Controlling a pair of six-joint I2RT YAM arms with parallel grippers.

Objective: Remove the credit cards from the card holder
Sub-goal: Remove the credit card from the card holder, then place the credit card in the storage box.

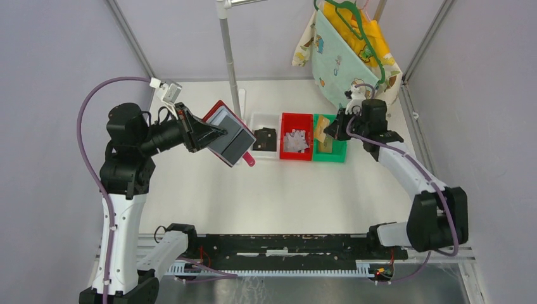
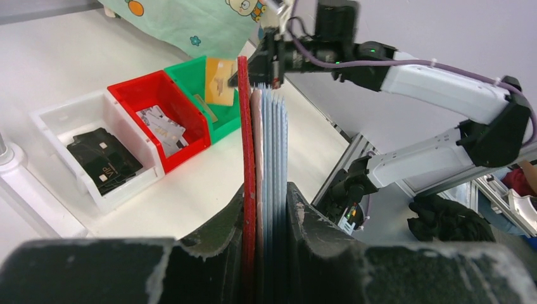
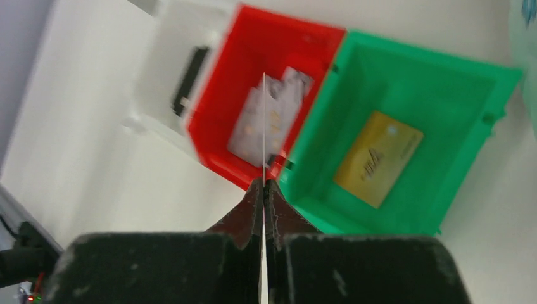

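1. The card holder [image 1: 229,140] was off the table at 9 o'clock of the bin row, tilted, with its red cover outermost and its grey sleeves facing up.
2. The left gripper [image 2: 266,193] clamped the holder's edge. Its fingers [image 2: 313,221] stood partly apart, with the red cover and the stack of clear sleeves squeezed between them.
3. Three open bins stood in a row, touching side by side, toward 12 o'clock from the arm bases.
4. The white bin [image 2: 63,114] was at the 9 o'clock end of the row. It held flat black cards [image 2: 104,158], one with pale lettering that read "VIP".
5. The red bin [image 3: 218,111] was in the middle. It held a loose pile of greyish-white cards [image 3: 244,130].
6. The green bin [image 3: 437,73] was at the 3 o'clock end. One golden credit card [image 3: 378,158] lay flat on its floor.
7. The right gripper [image 3: 263,187] had its fingers pressed together on a second golden card [image 2: 220,81], pinching it by one edge.
8. That held card was raised over the green bin's 10 o'clock side, close to the wall it shares with the red bin. It was upright and seen edge-on from the right wrist.
9. The holder and the held card were well apart, with the white and red bins between them.
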